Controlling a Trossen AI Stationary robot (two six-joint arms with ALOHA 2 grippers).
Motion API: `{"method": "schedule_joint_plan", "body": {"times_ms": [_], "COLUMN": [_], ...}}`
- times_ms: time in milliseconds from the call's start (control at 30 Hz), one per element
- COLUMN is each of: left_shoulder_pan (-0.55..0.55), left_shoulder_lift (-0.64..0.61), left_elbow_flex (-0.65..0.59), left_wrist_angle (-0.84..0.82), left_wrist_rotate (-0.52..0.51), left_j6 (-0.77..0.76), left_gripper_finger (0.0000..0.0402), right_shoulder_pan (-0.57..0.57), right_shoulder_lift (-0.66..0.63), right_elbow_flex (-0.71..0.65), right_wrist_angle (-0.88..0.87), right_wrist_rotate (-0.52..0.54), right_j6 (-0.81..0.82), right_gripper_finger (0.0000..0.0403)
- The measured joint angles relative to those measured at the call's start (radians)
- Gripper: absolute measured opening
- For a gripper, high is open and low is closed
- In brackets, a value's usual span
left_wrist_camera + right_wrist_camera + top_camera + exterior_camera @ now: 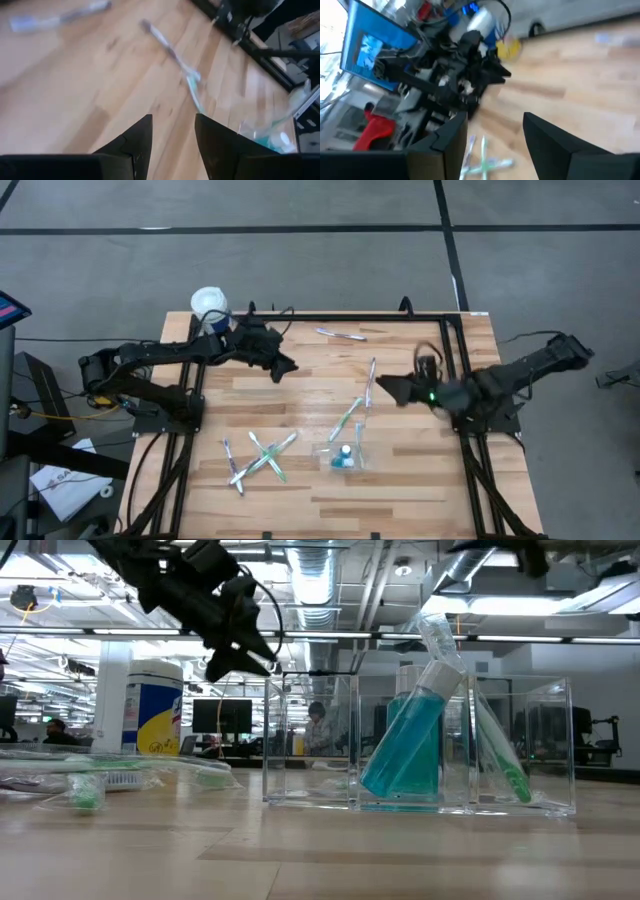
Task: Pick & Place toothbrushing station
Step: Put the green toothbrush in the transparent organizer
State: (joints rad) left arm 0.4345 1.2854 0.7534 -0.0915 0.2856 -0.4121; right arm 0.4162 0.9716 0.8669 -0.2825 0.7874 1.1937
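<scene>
The clear plastic cup (343,455) stands on the table's near middle, with a teal-blue tube (410,745) and a green toothbrush (500,755) leaning inside it. Several toothbrushes (258,458) lie crossed to its left. A green one (345,420) and a white one (370,378) lie beyond it, and another (340,334) lies near the far edge. My left gripper (285,366) is open and empty above the table's far left part (172,135). My right gripper (385,387) is open and empty above the table, right of the white toothbrush (492,135).
A white-capped canister with a yellow label (210,305) stands at the table's far left corner, just behind my left arm. Black frame rails (455,370) run along the table's left, right and far sides. The white toothbrush lies between the two grippers.
</scene>
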Motion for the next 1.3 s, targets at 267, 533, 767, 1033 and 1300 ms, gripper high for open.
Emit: {"method": "schedule_joint_plan", "body": {"times_ms": [267, 533, 767, 1033, 1300], "left_shoulder_pan": [-0.034, -0.031, -0.016, -0.016, 0.012], "left_shoulder_lift": [0.0, -0.002, -0.002, -0.002, -0.002], "left_elbow_flex": [-0.011, -0.011, -0.011, -0.011, -0.011], "left_wrist_angle": [0.056, 0.208, 0.214, 0.22, 0.22], "left_wrist_rotate": [-0.062, -0.096, -0.086, 0.014, 0.134], "left_j6": [-0.091, -0.1, -0.088, -0.012, 0.054], "left_gripper_finger": [0.0143, 0.0143, 0.0143, 0.0143, 0.0143], "right_shoulder_pan": [-0.278, -0.421, -0.515, -0.529, -0.481], "right_shoulder_lift": [0.061, 0.24, 0.416, 0.536, 0.555], "right_elbow_flex": [-0.061, -0.116, -0.116, -0.115, -0.116], "right_wrist_angle": [-0.169, 0.006, 0.146, 0.26, 0.143], "right_wrist_rotate": [-0.5, -0.772, -0.859, -0.921, -0.96], "right_j6": [0.185, 0.232, 0.302, 0.453, 0.581], "right_gripper_finger": [0.0181, 0.0198, 0.0197, 0.0193, 0.0206]}}
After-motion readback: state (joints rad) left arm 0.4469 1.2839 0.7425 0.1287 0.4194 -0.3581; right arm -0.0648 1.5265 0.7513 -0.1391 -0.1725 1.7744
